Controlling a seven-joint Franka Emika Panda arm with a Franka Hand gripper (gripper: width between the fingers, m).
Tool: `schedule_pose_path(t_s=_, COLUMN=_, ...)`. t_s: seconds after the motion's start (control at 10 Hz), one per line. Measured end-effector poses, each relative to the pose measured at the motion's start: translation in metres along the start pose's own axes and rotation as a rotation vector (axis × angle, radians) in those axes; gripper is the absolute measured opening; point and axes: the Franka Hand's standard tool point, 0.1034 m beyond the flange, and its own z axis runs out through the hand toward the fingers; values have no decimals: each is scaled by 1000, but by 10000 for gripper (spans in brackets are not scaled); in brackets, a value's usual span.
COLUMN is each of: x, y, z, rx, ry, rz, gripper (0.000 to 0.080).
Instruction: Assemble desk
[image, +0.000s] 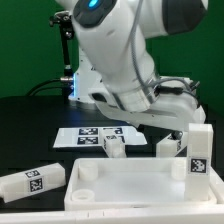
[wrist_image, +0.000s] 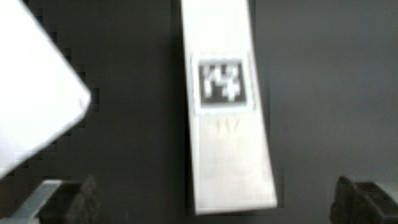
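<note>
Measured from the desk top (image: 130, 195): a lying leg (image: 30, 181) sits off its end on the exterior view's left. An upright leg (image: 198, 150) stands at its near corner on that view's right. A third leg (image: 113, 147) and fourth leg (image: 168, 146) are just behind it, with the marker board (image: 92, 134) farther behind.

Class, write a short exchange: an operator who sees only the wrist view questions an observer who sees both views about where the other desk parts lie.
Operator: My wrist view shows one leg lying between the open jaws. Where is the desk top?
Observer: The desk top lies flat nearest the exterior camera, corner sockets facing up.
Operator: Are there other legs nearby?
Observer: An upright leg stands at the exterior view's right.
</note>
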Motion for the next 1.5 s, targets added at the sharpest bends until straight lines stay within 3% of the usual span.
schedule_pose_path(t_s=0.1, x=2, y=-8, z=2, rx=34, ry=-69, rz=47, gripper=649)
schedule_pose_path(t_s=0.2, x=-2, y=-10, z=8, rx=37, ry=-127, rz=75, gripper=649)
schedule_pose_path(t_s=0.3, x=-7, y=-10, z=14, rx=19, ry=-195, rz=78, gripper=649)
schedule_pose_path(t_s=0.4, x=-1, y=-6, z=13, rx=18, ry=-235, rz=85, gripper=649)
schedule_pose_path(t_s=0.7, x=5, y=-7, z=14, rx=19, ry=-202, rz=48, gripper=649)
schedule_pose_path(t_s=0.9, x=-3, y=-22, z=21, rx=-22, ry=-149, rz=-49, gripper=649)
schedule_pose_path(t_s=1.3, x=-2, y=-23, z=21, rx=-21, ry=-146, rz=-55, gripper=649)
schedule_pose_path(t_s=1.4, x=-2, y=-22, z=22, rx=-3, ry=-161, rz=-43, gripper=649)
schedule_pose_path(t_s=1.5, x=2, y=-17, z=25, rx=31, ry=-191, rz=-6, gripper=649)
